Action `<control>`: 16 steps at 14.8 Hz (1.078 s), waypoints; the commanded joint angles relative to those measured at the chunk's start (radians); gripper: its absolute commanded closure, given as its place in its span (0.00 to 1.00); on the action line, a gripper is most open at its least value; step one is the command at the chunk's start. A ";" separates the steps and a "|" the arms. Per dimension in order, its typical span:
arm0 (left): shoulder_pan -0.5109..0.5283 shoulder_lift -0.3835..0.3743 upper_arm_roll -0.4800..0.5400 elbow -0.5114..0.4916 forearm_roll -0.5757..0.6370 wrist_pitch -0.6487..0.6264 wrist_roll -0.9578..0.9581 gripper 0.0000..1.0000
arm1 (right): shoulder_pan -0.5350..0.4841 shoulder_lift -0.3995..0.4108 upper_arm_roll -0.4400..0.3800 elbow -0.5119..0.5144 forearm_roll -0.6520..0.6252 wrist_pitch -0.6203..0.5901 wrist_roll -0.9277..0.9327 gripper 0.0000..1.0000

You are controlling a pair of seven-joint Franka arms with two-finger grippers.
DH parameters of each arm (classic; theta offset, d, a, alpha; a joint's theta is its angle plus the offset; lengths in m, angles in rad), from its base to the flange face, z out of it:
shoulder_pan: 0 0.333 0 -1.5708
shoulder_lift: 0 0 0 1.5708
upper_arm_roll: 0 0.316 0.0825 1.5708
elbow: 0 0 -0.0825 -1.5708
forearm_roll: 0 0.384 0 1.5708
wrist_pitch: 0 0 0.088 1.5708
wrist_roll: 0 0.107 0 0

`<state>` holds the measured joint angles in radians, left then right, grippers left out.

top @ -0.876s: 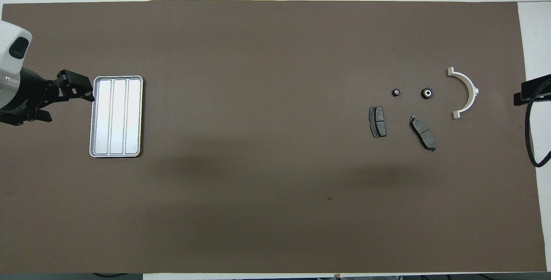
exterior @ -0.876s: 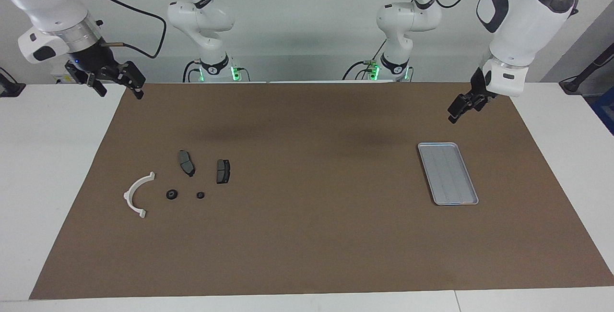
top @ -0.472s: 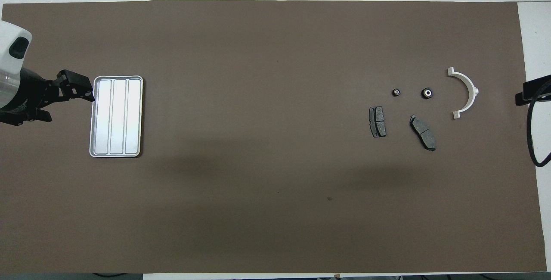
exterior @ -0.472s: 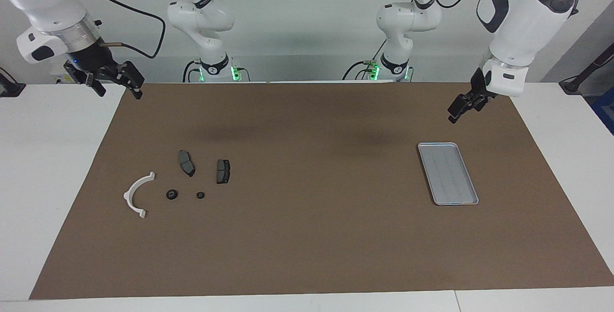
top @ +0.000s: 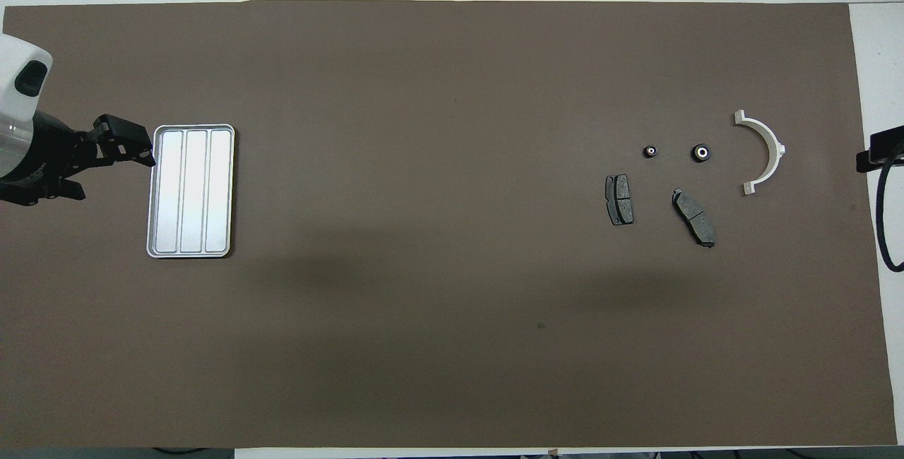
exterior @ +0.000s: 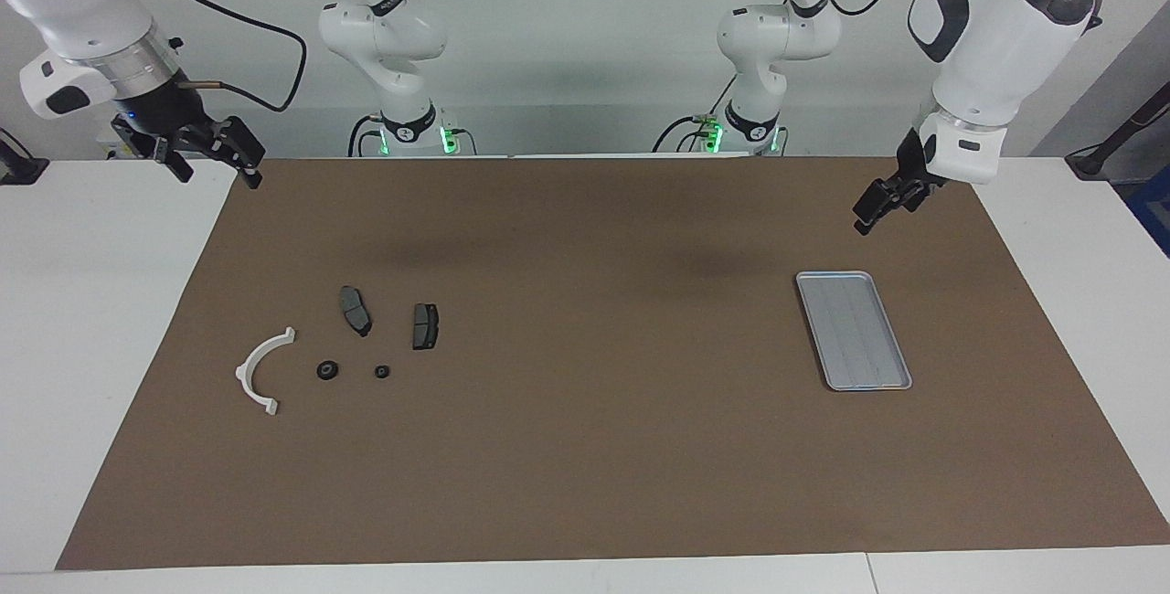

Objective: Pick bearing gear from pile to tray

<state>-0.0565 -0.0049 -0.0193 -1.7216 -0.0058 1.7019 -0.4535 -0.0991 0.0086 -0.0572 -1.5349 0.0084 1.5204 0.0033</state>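
Note:
The pile lies toward the right arm's end of the mat: a white half-ring bracket (exterior: 260, 370), two dark grey brake pads (exterior: 356, 310) (exterior: 424, 325), and the bearing gear pieces, two small black rounds with pale centres, one larger (top: 700, 153) and one smaller (top: 650, 152). The light-grey ribbed tray (top: 192, 191) holds nothing and sits toward the left arm's end. My left gripper (exterior: 868, 217) hangs open over the mat beside the tray. My right gripper (exterior: 218, 175) is open, raised over the mat's corner and well clear of the pile.
A brown mat (exterior: 594, 448) covers most of the white table. White table margins (exterior: 91, 347) flank the mat at both ends. A black cable (top: 883, 233) loops down by the right gripper at the mat's edge.
My right gripper has drifted outward, away from the pile and toward the table's end. The left arm, the tray and the pile have not moved.

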 commanded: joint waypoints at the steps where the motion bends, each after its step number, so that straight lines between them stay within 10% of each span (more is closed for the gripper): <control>1: 0.007 -0.026 -0.005 -0.026 -0.016 0.015 0.006 0.00 | -0.014 0.028 0.010 -0.016 0.005 0.076 -0.029 0.00; 16: 0.007 -0.026 -0.005 -0.026 -0.016 0.015 0.006 0.00 | 0.047 0.389 0.013 -0.048 0.016 0.563 0.035 0.01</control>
<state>-0.0565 -0.0049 -0.0193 -1.7216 -0.0058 1.7019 -0.4535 -0.0516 0.3894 -0.0441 -1.5592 0.0137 2.0426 0.0256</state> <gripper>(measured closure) 0.000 0.000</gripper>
